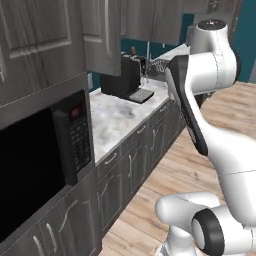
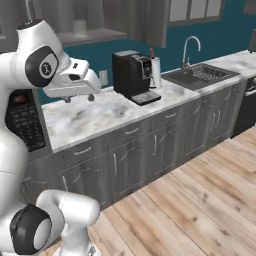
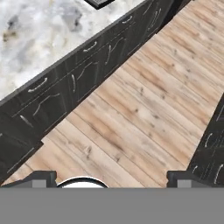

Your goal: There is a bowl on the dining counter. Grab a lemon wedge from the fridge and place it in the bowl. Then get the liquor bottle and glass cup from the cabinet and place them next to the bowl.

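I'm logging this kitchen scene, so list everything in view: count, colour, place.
Microwave: one, black, built in left of the worktop.
Worktop: one, white-grey marble, over the lower cupboards.
Coffee machine: one, black, on the worktop.
Sink: one, grey, with a curved tap, right of the coffee machine.
Lower cupboards: a row, dark grey, under the worktop.
Floor: pale wood planks.
Gripper: one, white, above the floor, jaws open.
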Controlling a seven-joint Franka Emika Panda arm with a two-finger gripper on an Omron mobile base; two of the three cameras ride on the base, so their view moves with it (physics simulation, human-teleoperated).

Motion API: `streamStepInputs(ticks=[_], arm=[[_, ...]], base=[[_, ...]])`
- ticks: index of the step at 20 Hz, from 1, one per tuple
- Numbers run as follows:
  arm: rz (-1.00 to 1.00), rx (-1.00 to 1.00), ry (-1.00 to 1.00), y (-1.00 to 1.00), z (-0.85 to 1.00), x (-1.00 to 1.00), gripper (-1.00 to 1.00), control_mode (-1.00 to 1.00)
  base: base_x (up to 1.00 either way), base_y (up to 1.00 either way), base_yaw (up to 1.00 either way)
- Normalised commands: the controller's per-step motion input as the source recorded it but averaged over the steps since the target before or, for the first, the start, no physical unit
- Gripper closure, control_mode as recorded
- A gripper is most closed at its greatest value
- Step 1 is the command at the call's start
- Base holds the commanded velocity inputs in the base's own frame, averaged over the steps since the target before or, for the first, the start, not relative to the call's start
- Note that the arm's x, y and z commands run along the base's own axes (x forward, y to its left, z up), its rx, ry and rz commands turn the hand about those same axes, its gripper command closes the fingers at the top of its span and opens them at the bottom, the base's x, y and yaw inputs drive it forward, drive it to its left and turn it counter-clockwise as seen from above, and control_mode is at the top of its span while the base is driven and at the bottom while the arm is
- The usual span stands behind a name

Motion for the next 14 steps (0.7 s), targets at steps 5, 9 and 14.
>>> streamStepInputs(ticks=[5,9,14], arm=[[0.00,0.00,0.00,0.00,0.00,0.00,-1.00,1.00],[0.00,0.00,0.00,0.00,0.00,0.00,-1.00,1.00],[0.00,0.00,0.00,0.00,0.00,0.00,-1.00,1.00]], base=[[1.00,-0.55,0.12],[1.00,-0.47,0.32],[0.90,-0.09,0.41]])
